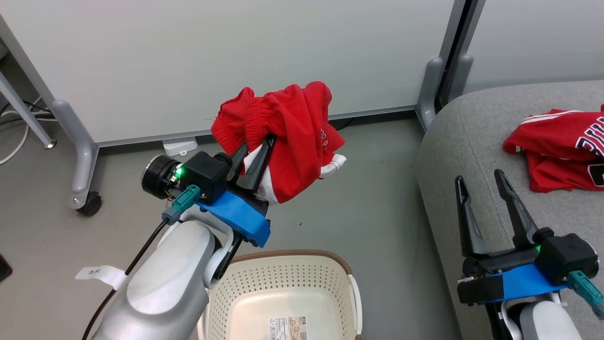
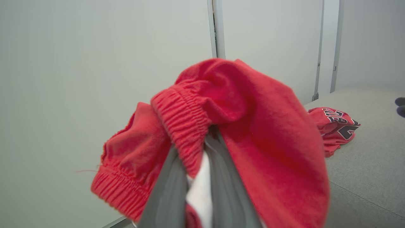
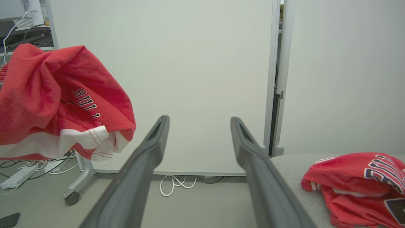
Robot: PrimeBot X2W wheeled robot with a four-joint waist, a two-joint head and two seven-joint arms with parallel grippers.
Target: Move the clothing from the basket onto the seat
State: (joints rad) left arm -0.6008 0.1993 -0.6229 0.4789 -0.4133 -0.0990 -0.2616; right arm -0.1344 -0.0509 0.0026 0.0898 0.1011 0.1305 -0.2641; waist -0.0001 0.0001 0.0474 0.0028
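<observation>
Shorts first: red shorts (image 1: 292,127) w/ white trim hang bunched in the left pincer (image 1: 259,144). They're up in the air above the floor (image 1: 377,212), beyond the basket (image 1: 264,283) & left of the seat (image 1: 467,141), touching neither. Pincer is pressed nearly together, fingers buried in cloth near the elastic waistband. It's a pinch on a fold, not a scoop, so most of the fabric drapes over & down the far side of the fingers. Held that high prob. so the hanging hem clears the basket rim & the cushion edge on the way over.

One garment is done: red jersey (image 1: 561,151) w/ navy-white lettering lies crumpled on the seat, well in from its rounded edge. The basket sits on the floor beside the left forearm. The part that shows has a paper label (image 1: 288,328) on the bottom & no cloth. Judging by that, the shorts are the last item, still on the basket's side.

Other arm: right pincer (image 1: 479,176) is spread wide, holding nothing, above the seat's edge, near the jersey but not touching it. I'd say it's coming over to grip the shorts too.

Next: close the right pincer on the shorts, then let go with the left. Risk: thin grip on a fold, so cloth could slip early or snag on a finger at release.
</observation>
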